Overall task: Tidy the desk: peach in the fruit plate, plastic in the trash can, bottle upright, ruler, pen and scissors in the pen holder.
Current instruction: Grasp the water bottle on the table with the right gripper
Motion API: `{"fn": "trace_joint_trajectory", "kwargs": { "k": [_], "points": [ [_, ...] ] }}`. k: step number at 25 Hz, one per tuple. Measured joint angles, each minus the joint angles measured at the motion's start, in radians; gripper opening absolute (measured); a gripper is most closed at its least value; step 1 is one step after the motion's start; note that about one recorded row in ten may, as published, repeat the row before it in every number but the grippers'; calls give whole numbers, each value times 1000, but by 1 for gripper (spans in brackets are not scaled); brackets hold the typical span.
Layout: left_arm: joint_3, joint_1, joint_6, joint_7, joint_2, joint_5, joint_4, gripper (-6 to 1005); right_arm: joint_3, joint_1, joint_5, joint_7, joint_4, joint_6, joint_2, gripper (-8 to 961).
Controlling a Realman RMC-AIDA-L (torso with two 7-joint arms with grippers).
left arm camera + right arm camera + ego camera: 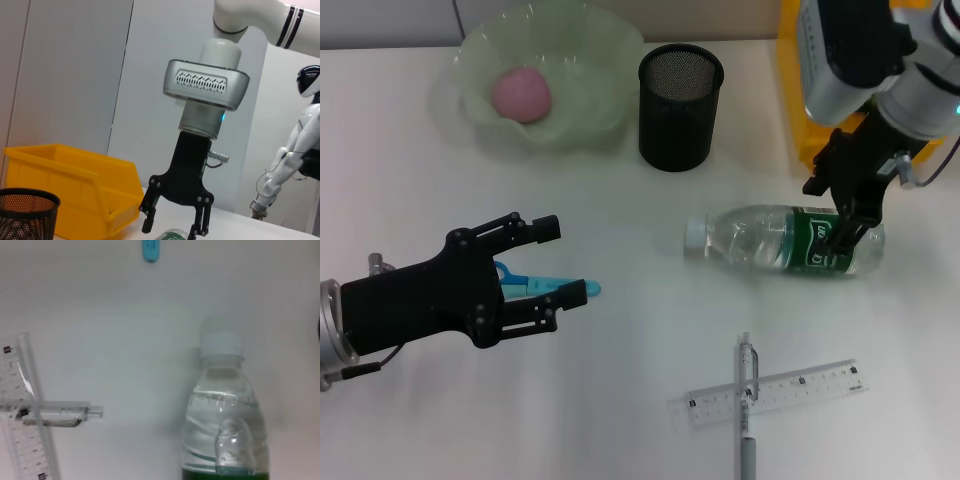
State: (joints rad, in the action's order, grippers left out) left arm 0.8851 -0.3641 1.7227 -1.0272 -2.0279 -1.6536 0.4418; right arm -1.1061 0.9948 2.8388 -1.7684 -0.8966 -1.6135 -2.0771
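A clear bottle with a green label and white cap lies on its side on the white desk. My right gripper hangs open just over its label end, fingers astride it; the left wrist view shows the same right gripper from farther off. At the left, my left gripper is open above the blue scissors. A pink peach rests in the pale green fruit plate. The black mesh pen holder stands empty-looking. Pen lies across the clear ruler. Some plastic is in view.
A yellow bin stands at the back right, behind my right arm, also seen as the yellow bin in the left wrist view. The ruler and pen lie near the desk's front edge.
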Motion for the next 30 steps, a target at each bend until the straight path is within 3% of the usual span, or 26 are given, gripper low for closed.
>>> {"fn": "trace_joint_trajectory", "kwargs": {
  "k": [17,30],
  "points": [
    [0,1,-1,2,4,0,0,819,-46,21,-6,8,169,152,-8,786],
    [0,0,1,3,4,0,2,819,-49,17,-7,6,220,213,-11,783]
  ]
}}
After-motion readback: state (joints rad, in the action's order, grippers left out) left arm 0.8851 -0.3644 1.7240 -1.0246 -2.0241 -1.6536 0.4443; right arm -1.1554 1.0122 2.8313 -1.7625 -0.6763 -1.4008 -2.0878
